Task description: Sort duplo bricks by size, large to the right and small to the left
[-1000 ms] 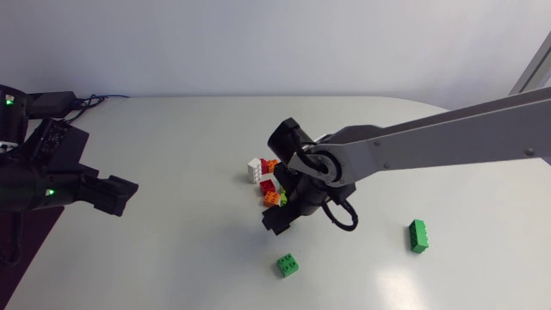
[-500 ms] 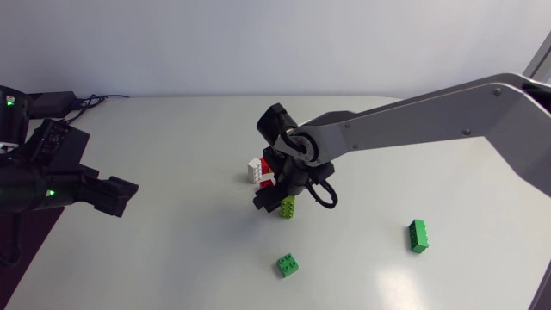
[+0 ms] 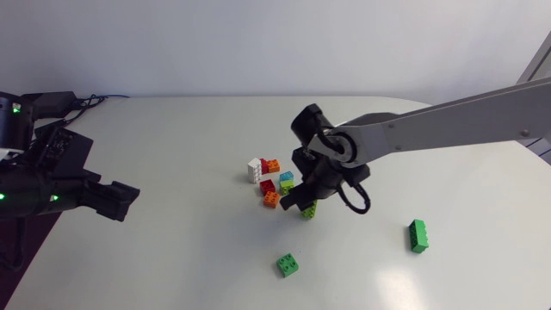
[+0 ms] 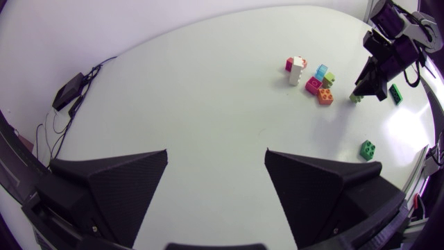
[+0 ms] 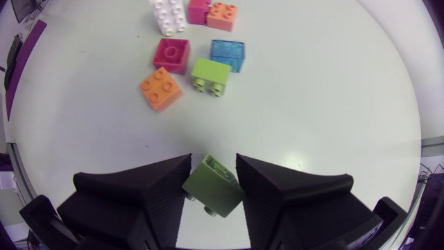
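Right wrist view: my right tool (image 5: 213,161) is clamping an olive-green brick (image 5: 215,189) between both fingers, holding it tilted. Over the last second the tool has been moving a little further right from the right part of the mixed pile (image 3: 274,179), and the brick is now travelling with it just beside the pile. I judge this a large piece heading for the dark green brick (image 3: 419,235) at the right of the tabletop (image 3: 172,258). My left tool (image 3: 120,200) is waiting with its fingers spread wide, gripping nothing.
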Motion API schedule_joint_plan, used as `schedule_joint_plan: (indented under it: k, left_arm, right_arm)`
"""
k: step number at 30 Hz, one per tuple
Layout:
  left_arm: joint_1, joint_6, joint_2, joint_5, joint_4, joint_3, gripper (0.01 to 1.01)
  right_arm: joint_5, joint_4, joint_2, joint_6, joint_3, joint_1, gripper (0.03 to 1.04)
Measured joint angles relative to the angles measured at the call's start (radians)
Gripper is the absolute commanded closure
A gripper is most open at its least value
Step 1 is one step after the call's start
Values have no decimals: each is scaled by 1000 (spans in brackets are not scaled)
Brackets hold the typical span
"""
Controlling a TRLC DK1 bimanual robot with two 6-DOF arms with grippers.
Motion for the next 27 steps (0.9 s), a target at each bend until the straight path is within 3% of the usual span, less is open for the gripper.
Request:
schedule_joint_plan:
  k: [4, 11, 15, 16, 17, 19, 22, 24, 27]
  left_arm:
    - [0, 0, 0, 0, 1, 0, 52]
    - [-22, -1, 0, 0, 23, -7, 52]
    - [-39, -5, 1, 0, 37, -10, 52]
    - [-42, -5, 1, 0, 37, -11, 52]
    - [-45, -5, 1, 0, 37, -11, 52]
    - [-47, -5, 1, 0, 37, -13, 52]
    - [-47, -5, 1, 0, 37, -17, 52]
    - [-47, -5, 1, 0, 37, -18, 52]
    - [-47, -5, 1, 0, 37, -18, 52]
  right_arm:
    - [-55, -12, -110, -44, -68, -128, 1018]
    - [-130, -15, -241, -202, -187, -545, 1010]
    - [-137, 5, -235, -254, -240, -655, 1007]
    - [-141, 11, -232, -261, -250, -660, 949]
    - [-146, 16, -228, -264, -255, -660, 823]
    - [-148, 30, -215, -270, -260, -660, 448]
    - [-148, 34, -195, -272, -263, -660, 190]
    - [-148, 34, -183, -272, -265, -660, 64]
    - [-147, 39, -177, -270, -264, -660, 64]
